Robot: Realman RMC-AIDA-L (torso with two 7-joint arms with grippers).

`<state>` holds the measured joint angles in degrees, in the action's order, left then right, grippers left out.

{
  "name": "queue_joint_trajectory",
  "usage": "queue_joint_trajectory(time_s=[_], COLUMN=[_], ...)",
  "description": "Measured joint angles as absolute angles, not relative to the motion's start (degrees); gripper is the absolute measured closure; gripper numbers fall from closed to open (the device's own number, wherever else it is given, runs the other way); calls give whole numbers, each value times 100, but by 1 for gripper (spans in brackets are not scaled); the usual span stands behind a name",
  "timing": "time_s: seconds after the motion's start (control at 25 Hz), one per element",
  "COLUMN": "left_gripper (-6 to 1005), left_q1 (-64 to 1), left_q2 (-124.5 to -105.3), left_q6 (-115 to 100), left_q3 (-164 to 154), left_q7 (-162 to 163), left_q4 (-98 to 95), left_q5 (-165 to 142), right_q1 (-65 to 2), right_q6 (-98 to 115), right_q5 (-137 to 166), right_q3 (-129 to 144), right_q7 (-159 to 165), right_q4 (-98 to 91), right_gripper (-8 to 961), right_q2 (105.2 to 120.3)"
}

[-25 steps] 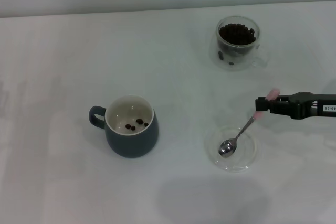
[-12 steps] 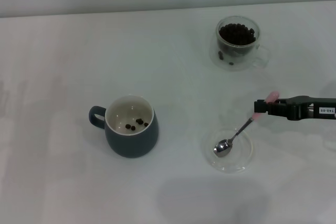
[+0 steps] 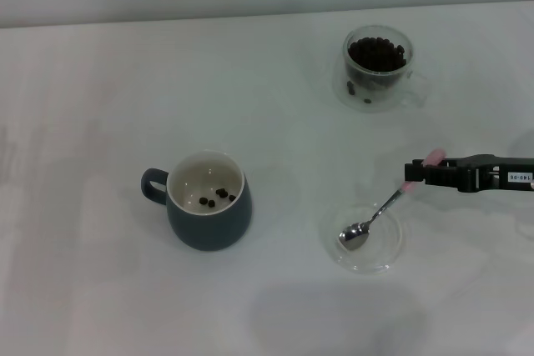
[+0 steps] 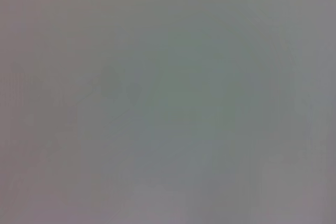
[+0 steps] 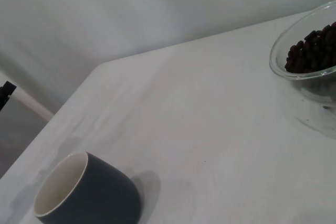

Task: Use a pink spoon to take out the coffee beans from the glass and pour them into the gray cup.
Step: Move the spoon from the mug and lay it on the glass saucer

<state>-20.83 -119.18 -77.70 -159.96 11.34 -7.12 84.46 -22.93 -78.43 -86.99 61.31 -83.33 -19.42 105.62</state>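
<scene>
Right gripper [image 3: 415, 173] comes in from the right edge, arm roughly horizontal and low over the table [image 3: 100, 64], fingers pointing left. It's clamped on the pink handle end of the pink spoon [image 3: 380, 210]; the pink tip pokes out just past the fingers on the far side. The spoon slopes down and to the near-left from the grip, and its metal bowl sits in the shallow clear dish [image 3: 392, 249] at near right. Can't tell whether the bowl actually touches the dish floor. The spoon bowl looks empty.

The glass [image 3: 378, 68] is at far right, well apart from the gripper and upright, with its handle facing right. Most of the coffee beans [image 3: 377, 52] are in it, piled close to the rim. The right wrist view shows its rim and bean pile at the frame edge.

The gray cup [image 3: 209, 200] is left of centre on the near side, upright, with its handle pointing left. A few beans lie on its white bottom. It stands well apart from both the dish and the glass.

Left gripper shows only as a black fingertip at the left edge of the right wrist view; the left wrist view is a blank grey field.
</scene>
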Motion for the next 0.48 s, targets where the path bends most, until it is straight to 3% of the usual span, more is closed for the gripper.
queue_joint_trajectory(time_s=[0.08, 0.48], left_gripper=[231, 232], left_q1=[-2085, -2097], left_q2=[-11918, -11918], left_q6=[-7770, -7770], left_q3=[-15996, -15996], left_q7=[1134, 1134], left_q4=[-712, -712], left_q5=[8446, 8446], right_q1=[-2293, -2229], right_q6=[-7843, -7661], right_q5=[-8700, -8734], right_q3=[6130, 5895], right_q7=[-8333, -8357], right_q4=[-1942, -1989], right_gripper=[809, 375], right_q2=[10561, 10546])
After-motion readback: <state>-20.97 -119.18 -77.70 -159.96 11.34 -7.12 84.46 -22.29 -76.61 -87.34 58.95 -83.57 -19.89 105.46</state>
